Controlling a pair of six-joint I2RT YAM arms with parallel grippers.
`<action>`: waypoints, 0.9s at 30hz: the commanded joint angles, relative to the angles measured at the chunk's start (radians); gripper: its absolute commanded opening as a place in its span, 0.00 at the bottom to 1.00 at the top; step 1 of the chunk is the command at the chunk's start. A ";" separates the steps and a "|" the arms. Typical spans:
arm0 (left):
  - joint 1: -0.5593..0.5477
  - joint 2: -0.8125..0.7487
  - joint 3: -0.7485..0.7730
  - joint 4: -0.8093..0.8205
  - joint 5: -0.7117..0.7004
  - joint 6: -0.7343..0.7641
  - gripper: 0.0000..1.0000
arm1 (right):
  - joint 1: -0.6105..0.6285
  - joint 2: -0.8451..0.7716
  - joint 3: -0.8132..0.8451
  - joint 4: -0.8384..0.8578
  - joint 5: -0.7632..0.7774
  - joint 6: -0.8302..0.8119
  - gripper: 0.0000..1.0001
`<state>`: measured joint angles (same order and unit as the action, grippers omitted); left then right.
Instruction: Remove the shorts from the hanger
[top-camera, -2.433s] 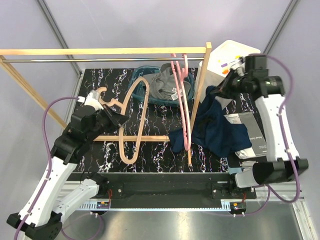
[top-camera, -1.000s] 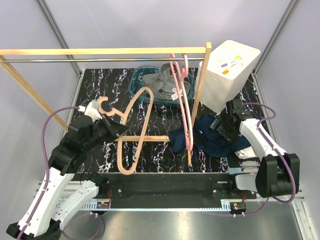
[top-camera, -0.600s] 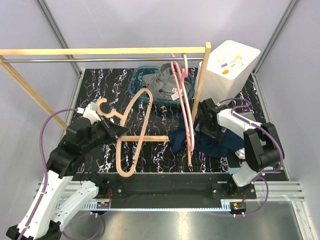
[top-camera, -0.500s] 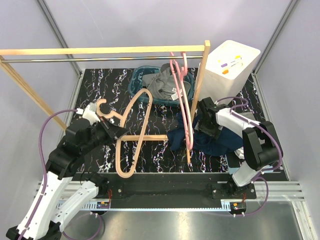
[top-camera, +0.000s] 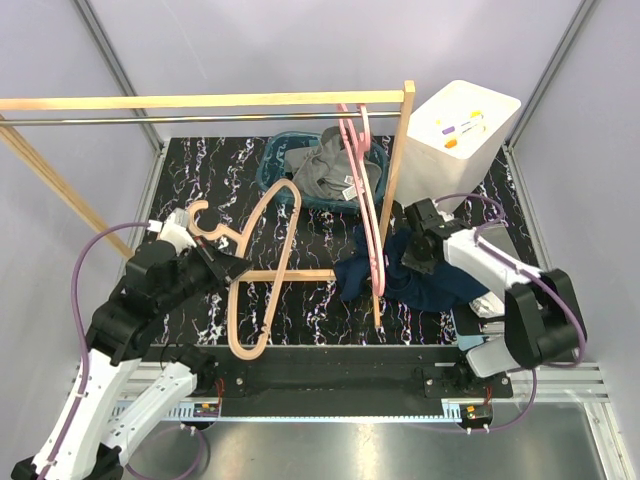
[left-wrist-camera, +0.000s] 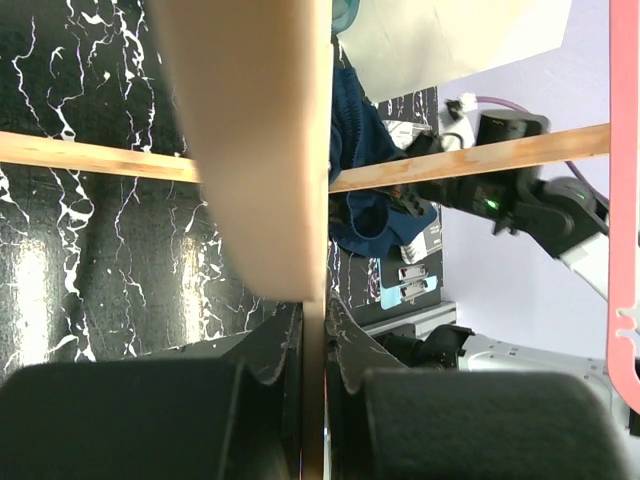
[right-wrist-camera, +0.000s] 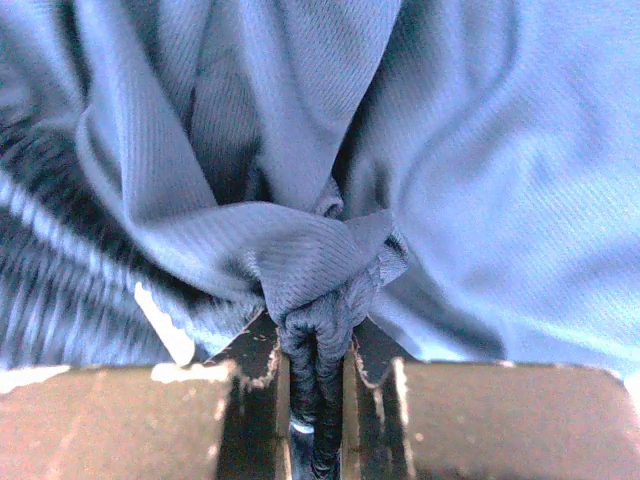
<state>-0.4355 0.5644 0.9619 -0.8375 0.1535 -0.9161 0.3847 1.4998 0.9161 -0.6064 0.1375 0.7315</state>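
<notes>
The right gripper (top-camera: 414, 254) is clamped on a bunched fold of the navy shorts (top-camera: 441, 284). In the right wrist view its 2 fingers (right-wrist-camera: 255, 385) pinch a twisted ridge of the blue cloth (right-wrist-camera: 450, 180) between them, and the rest of the fabric spreads out ahead of the gripper. Most of the garment lies heaped on the counter (top-camera: 200, 170) under and just to the right of this gripper. Another part reaches to the gripper's left, across the lower end of the pink hanger (top-camera: 368, 200), which hangs by its hook from the rail (top-camera: 150, 121) of the wooden rack (top-camera: 200, 101).

The left gripper (top-camera: 215, 268) is closed on the tan hanger (top-camera: 265, 270), which carries no cloth. The left wrist view shows the hanger's broad tan body (left-wrist-camera: 250, 150) rising from between the gripper's (left-wrist-camera: 315, 340) fingers.

The grey shorts (top-camera: 325, 170), with 1 white label, lie in a teal basket (top-camera: 272, 165) well beyond both grippers, behind the pink hanger. A white box (top-camera: 460, 140) stands just beyond the right gripper.
</notes>
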 joint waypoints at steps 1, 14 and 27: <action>0.000 0.025 0.083 0.048 -0.008 0.028 0.00 | 0.010 -0.148 0.111 -0.119 0.037 -0.020 0.00; 0.000 0.048 0.095 0.044 -0.020 0.037 0.00 | -0.076 -0.256 0.564 -0.363 0.041 -0.073 0.00; 0.000 0.063 0.117 0.046 -0.022 0.043 0.00 | -0.122 -0.020 1.121 -0.283 -0.199 0.054 0.00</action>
<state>-0.4355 0.6346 1.0336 -0.8371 0.1444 -0.8867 0.2806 1.4181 1.8946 -0.9901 0.0425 0.6949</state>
